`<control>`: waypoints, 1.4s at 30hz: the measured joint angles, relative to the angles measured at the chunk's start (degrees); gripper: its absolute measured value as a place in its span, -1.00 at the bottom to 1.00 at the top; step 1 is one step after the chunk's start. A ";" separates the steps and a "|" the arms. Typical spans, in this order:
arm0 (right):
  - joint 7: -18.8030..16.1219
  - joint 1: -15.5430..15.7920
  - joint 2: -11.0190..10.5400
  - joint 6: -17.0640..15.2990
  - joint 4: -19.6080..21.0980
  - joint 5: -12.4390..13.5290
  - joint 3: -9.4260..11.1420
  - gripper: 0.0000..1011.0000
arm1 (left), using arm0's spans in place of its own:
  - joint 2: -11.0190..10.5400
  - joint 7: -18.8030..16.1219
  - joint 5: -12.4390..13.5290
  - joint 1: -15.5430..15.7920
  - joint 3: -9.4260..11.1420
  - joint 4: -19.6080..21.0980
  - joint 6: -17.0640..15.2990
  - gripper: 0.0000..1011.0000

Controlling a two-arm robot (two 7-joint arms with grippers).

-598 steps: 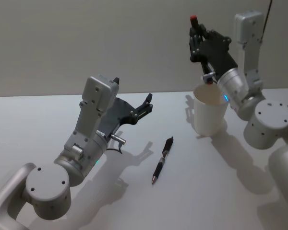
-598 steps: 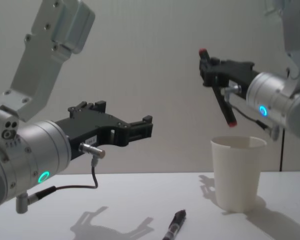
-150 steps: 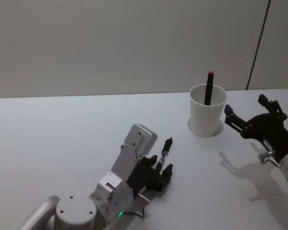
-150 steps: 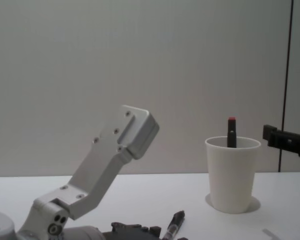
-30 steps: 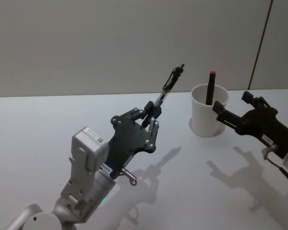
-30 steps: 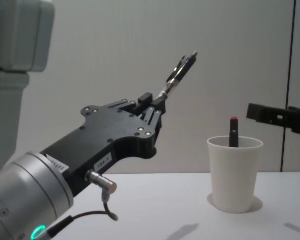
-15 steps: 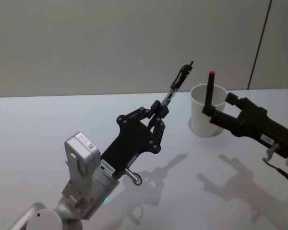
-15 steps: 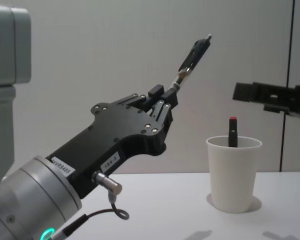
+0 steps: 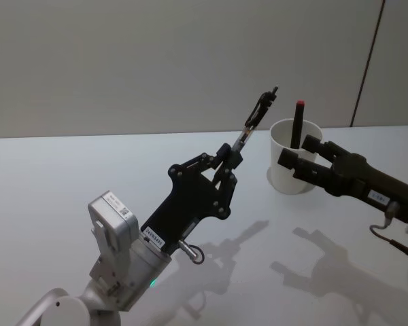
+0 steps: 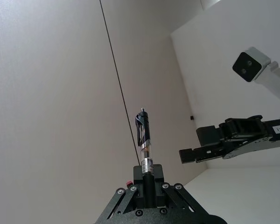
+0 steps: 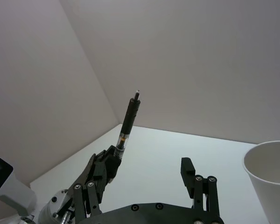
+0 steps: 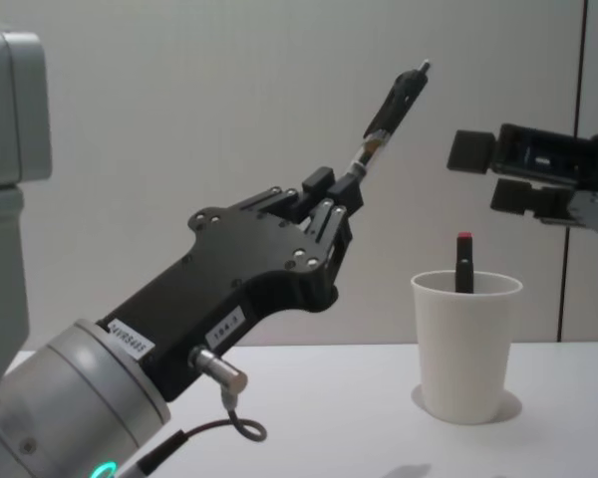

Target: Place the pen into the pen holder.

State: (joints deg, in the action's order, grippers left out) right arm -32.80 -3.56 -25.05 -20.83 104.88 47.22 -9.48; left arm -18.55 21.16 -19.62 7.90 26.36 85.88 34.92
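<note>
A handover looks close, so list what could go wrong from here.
1. The left pincer grips the black pen only near its lower end, with most of the shaft sticking up at a tilt. It might pivot or slip if nudged.
2. The open right pincer hangs close by the white paper cup. A misjudged move could tip the cup.
3. A red-capped pen stands in the cup and could block the black pen's entry.
</note>
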 joint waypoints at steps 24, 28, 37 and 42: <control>3.10 -2.53 5.12 1.28 -4.05 3.86 -3.94 0.98 | 0.60 1.77 -1.30 0.39 0.00 -1.16 1.15 -0.76; 3.42 -2.88 5.77 1.25 -4.26 4.05 -4.55 0.98 | 0.62 1.84 -1.35 0.41 0.01 -1.21 1.20 -0.76; 4.37 -3.38 7.24 1.25 -4.40 4.07 -6.15 0.98 | 0.66 1.95 -1.42 0.46 0.01 -1.26 1.26 -0.76; 5.32 -3.46 8.01 1.65 -4.28 3.66 -7.04 0.98 | 0.68 1.98 -1.45 0.46 0.01 -1.30 1.29 -0.76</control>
State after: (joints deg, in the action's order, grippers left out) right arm -27.48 -7.02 -17.05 -19.17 100.60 50.88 -16.52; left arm -17.87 23.14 -21.07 8.36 26.37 84.59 36.20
